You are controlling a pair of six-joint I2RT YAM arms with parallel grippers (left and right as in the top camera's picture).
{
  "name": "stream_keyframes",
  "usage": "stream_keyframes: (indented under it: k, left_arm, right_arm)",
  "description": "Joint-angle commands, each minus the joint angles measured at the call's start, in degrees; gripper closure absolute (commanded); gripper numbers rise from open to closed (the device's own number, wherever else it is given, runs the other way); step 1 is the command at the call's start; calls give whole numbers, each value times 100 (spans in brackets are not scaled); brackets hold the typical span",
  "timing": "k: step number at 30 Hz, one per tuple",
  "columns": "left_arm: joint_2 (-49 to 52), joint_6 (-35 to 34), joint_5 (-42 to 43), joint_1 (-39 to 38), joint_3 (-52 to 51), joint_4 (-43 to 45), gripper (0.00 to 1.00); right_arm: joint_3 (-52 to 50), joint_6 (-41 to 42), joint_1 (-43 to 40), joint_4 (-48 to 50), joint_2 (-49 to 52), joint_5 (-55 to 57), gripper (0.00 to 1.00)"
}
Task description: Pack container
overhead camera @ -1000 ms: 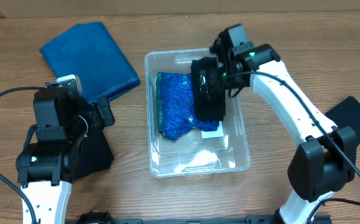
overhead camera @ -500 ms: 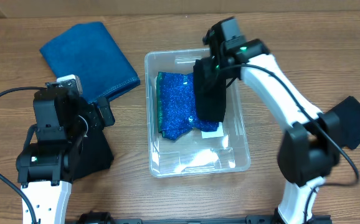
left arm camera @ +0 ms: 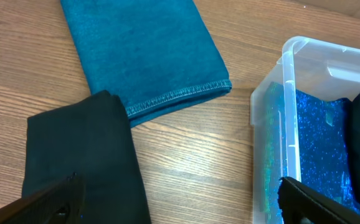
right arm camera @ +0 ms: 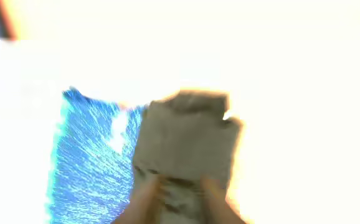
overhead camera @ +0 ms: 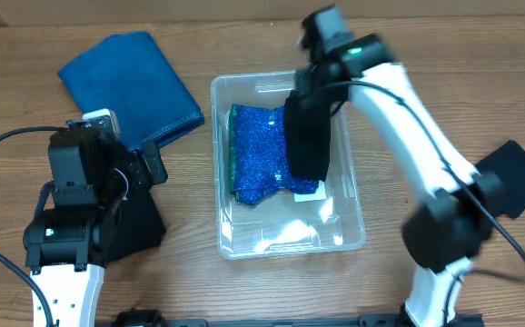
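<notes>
The clear container (overhead camera: pixel 361 238) stands mid-table with a blue glittery pouch (overhead camera: pixel 258 154) lying in its left half. My right gripper (overhead camera: pixel 315 86) is over the bin's far end, nearly shut but empty, above a black cloth (overhead camera: pixel 308 145) that lies in the bin. In the washed-out right wrist view its fingers (right arm camera: pixel 144 198) are above the cloth (right arm camera: pixel 186 137) beside the pouch (right arm camera: pixel 90 162). My left gripper (left arm camera: pixel 180 205) is open to the left of the container (left arm camera: pixel 289 93), over bare wood and the edge of another black cloth (left arm camera: pixel 80 155).
A folded blue towel (overhead camera: pixel 131 82) lies at the far left, its hem near the black cloth (overhead camera: pixel 140 222) under my left arm. A third black cloth (overhead camera: pixel 517 177) sits at the right edge, by the right arm's base.
My right gripper nearly closed and moved up and toward the far end, leaving the black cloth in the bin. The left arm has not moved.
</notes>
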Motion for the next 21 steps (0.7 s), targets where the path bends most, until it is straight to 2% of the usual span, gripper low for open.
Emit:
stream_keyframes:
  k: [1,4,5,6,7,8,11,14,15,18,21]
  left_arm:
    - [7,153,-79,-35,151,2,0]
    - [7,153,-79,-35,151,4,0]
    - [7,153,-79,-33,151,7,0]
    - [9,153,-79,-35,151,7,0]
    - [7,153,-79,-33,151,7,0]
    - [7,153,-79,-33,151,9,0]
    - [7,153,-79,-35,151,7,0]
    - [7,155,-79,-33,151,7,0]
    - [7,155,-79,-33,151,7,0]
    - [7,153,-76,-35,151,7,0]
    - [7,153,-76,-35,151,2,0]
  right_arm:
    - [328,844,-1174,-179,-1292,387,39]
    - [328,1084,-2577,-780,-1547,17,28]
    - [264,1086,-3477,-1121,-1523,-339,25]
    - [120,1113,-4063,-1241,-1515,-483,18]
    - [-116,1235,-4717,-1309,-1497,-538,4]
    - [-363,1233,-5169,-1281,-1497,-595,0]
    - [-1360,1228,-6262,-905,-1497,-669,0]
    - [-2566,1132,-7036,-31,-1497,-1097,0]
    - [-3023,802,-7226,391,-1497,-1480,0]
    - [-3963,219,-7355,1309,-1495,-1711,0]
    - [-4566,114,-7355,2085,-1486,-1558,0]
